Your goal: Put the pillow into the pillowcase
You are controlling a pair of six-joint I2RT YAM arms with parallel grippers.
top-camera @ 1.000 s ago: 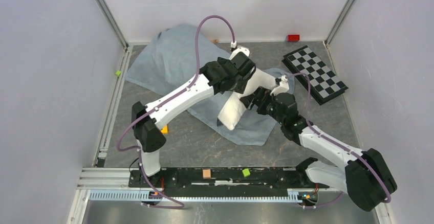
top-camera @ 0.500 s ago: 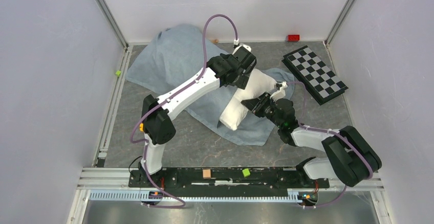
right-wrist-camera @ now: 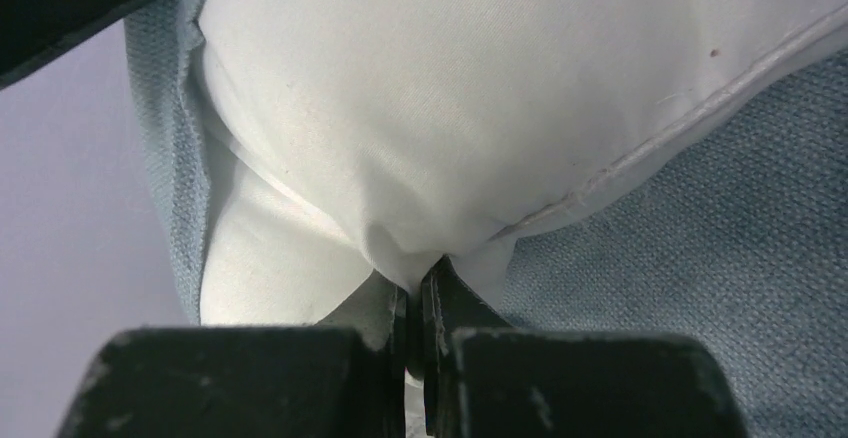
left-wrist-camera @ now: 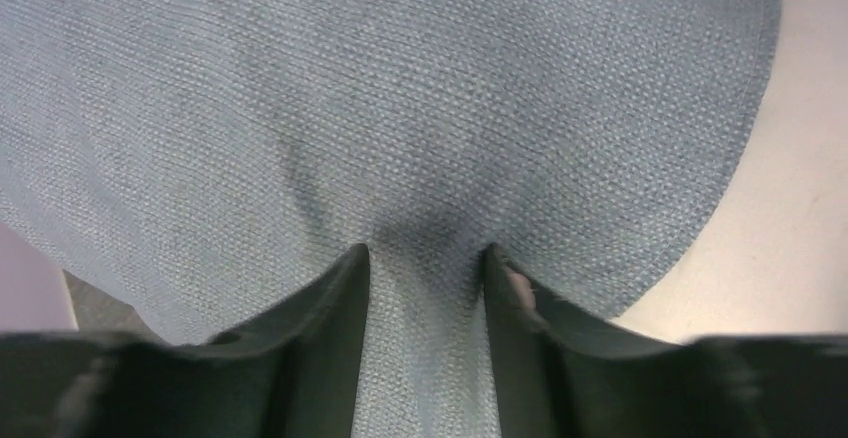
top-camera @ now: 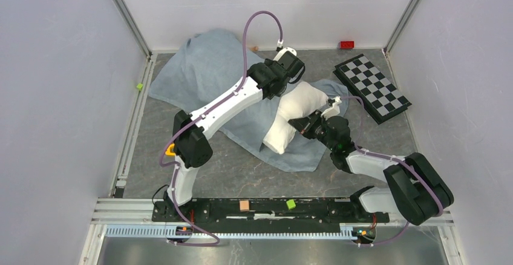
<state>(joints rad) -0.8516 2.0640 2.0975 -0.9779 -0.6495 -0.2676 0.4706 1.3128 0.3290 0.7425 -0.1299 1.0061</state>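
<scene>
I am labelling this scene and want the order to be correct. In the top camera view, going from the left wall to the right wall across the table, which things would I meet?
green block → pillowcase → pillow, lying on the pillowcase's right part → checkered board. The small red block at the back wall overlaps the board sideways, so I leave it out.

pillow [top-camera: 294, 112] far corner hidden under left arm [top-camera: 230, 103]; pillowcase [left-wrist-camera: 400, 108] cropped by edges

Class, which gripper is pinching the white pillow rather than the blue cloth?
The right gripper, shut on the pillow's seam; the left gripper pinches the pillowcase.
</scene>
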